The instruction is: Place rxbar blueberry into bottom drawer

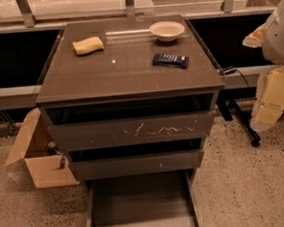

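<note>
The rxbar blueberry (170, 60), a dark navy bar with pale print, lies flat on the right part of the cabinet top (125, 73). The bottom drawer (140, 202) is pulled out at the cabinet's foot and shows a plain dark floor with nothing on it. My gripper (269, 107) hangs at the right edge of the view, beside the cabinet and above the level of its top. It is well to the right of the bar and holds nothing that I can see.
A yellow sponge (88, 45) and a white bowl (166, 30) sit at the back of the cabinet top. The scratched top drawer (131, 131) and the middle drawer (135, 164) stand slightly out. An open cardboard box (38, 155) is on the floor to the left.
</note>
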Controlling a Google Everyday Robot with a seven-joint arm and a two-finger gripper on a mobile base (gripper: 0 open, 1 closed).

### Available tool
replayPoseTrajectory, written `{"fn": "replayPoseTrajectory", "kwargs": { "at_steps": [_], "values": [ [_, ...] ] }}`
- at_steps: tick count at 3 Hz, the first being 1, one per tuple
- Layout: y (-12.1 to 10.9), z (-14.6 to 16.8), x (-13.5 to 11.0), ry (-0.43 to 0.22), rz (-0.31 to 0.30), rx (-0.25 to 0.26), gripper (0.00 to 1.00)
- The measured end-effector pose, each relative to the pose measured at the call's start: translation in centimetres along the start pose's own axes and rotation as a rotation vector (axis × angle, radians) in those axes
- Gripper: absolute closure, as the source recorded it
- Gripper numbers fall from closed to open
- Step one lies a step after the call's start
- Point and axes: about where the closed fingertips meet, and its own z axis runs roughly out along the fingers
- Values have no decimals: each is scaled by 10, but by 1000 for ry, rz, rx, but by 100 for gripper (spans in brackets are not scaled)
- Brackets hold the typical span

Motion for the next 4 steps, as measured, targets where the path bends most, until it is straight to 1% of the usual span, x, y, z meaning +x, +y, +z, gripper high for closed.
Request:
{"fn": "replayPoseTrajectory", "kwargs": {
  "at_steps": [1, 2, 3, 4],
  "values": [
    [0, 0, 0, 0, 0, 0, 0],
    [-9, 9, -7, -41, 28, 7, 0],
    [-50, 37, -37, -137, 24, -7, 0],
    [-96, 70, -76, -247, 16, -52, 0]
  ]
}}
